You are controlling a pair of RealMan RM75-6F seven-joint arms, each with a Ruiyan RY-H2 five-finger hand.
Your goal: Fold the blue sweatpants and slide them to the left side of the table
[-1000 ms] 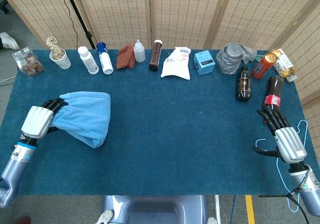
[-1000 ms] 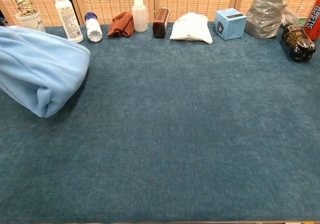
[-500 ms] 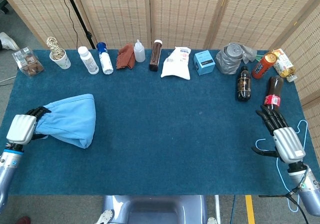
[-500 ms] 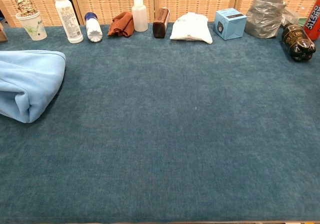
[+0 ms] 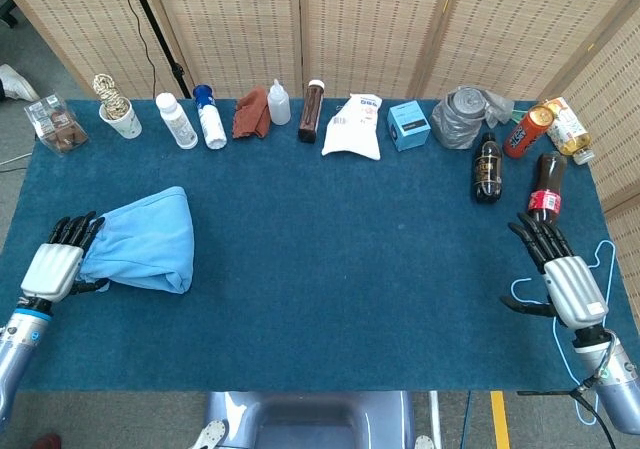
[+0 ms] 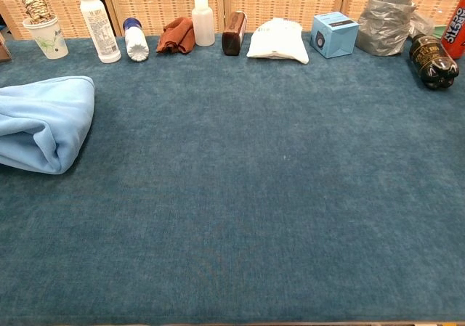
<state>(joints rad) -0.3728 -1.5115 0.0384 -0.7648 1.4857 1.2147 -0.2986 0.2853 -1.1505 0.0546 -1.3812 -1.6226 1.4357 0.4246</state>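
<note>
Already our folded sweatpants (image 5: 143,242) lay bundled at the left side of the table (image 5: 330,269), close to its left edge, which is where the job wanted them. Our left hand (image 5: 58,262) sat at the bundle's outer end, fingers stretched forward against the cloth; we could not tell whether they pinched any fabric or only touched it. We judged the hand was there because it carried the bundle by that end. Our right hand (image 5: 560,269) rested far off at the right edge beside a hanger (image 5: 590,279), fingers straight and apart, holding nothing, out of the way near the bottles (image 5: 545,184).
</note>
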